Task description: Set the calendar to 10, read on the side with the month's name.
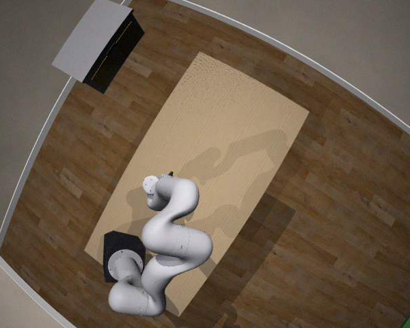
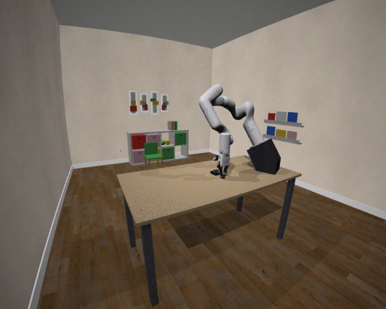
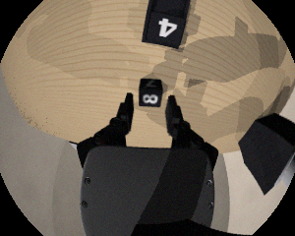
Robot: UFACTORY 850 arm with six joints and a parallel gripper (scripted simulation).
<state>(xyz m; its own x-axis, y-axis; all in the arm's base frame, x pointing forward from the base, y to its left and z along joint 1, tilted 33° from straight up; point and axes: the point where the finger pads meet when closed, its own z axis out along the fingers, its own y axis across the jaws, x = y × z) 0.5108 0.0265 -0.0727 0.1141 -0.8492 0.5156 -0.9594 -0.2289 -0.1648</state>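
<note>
Desk (image 1: pixel 233 116) is the biggest thing here, long and tan. On one end sits the white arm (image 2: pixel 216 116), bent over and pointing down.

From the wrist view, a dark tray (image 3: pixel 166 0) lies on the desk a bit ahead. It shows a white 4. I cannot tell how many cubes are in it.

Nearer, a small black cube (image 3: pixel 150 93) sits on the desk with an 8 on top. The jaws are half apart, 1 on each side of it, and not squeezing.

I think the job now is to grab this cube. Keep it right in the middle, go low, then close slowly and evenly so it does not twist or slide away. The date needs a 1 and a 0, so lots is left to do.
</note>
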